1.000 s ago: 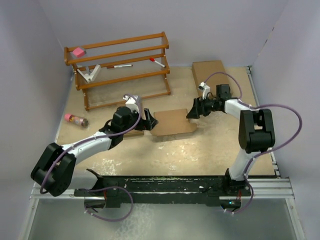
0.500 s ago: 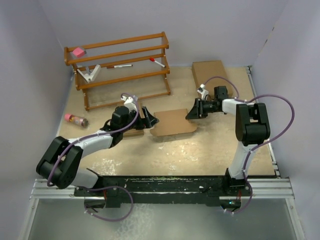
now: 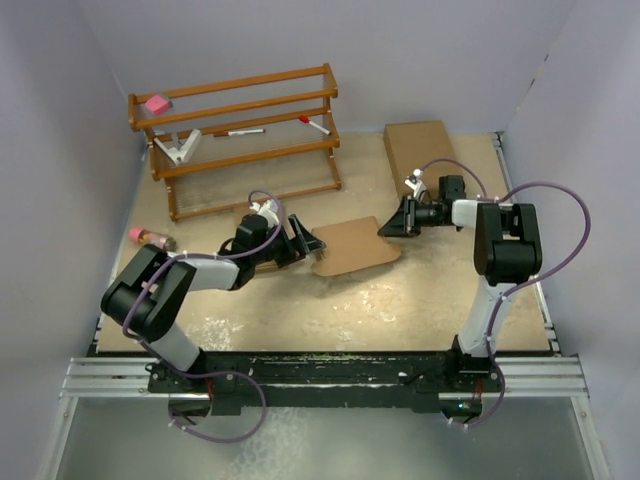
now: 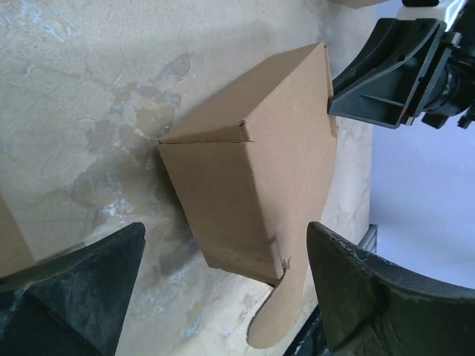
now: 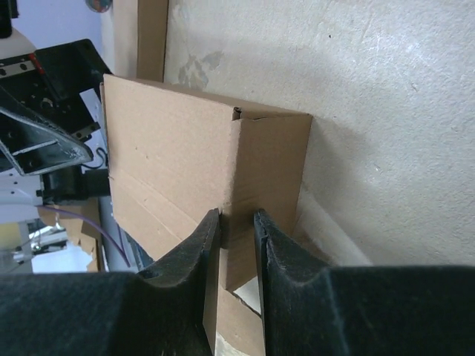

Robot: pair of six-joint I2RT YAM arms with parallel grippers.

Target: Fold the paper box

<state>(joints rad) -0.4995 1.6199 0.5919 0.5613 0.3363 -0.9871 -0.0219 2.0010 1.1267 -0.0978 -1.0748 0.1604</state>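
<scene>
The paper box (image 3: 355,245) lies partly folded in the middle of the table, plain brown with several raised walls. My right gripper (image 3: 392,228) is at its right end. The right wrist view shows that gripper (image 5: 237,222) shut on a raised corner wall of the box (image 5: 178,156), with cardboard pinched between the pads. My left gripper (image 3: 305,243) is at the box's left end. In the left wrist view it (image 4: 223,237) stands wide open, a finger on each side of the box (image 4: 245,178) without touching it. A rounded tab (image 4: 286,315) lies flat near the right finger.
A wooden rack (image 3: 240,130) with a pink item (image 3: 155,103) and markers stands at the back left. A small bottle (image 3: 150,238) lies at the left edge. A flat brown cardboard piece (image 3: 420,148) lies at the back right, another (image 3: 262,266) under my left wrist.
My right gripper closed onto the box's right wall. The box turned slightly, its right end now farther back. My left arm drew its elbow in, and its gripper stayed open at the box's left end.
</scene>
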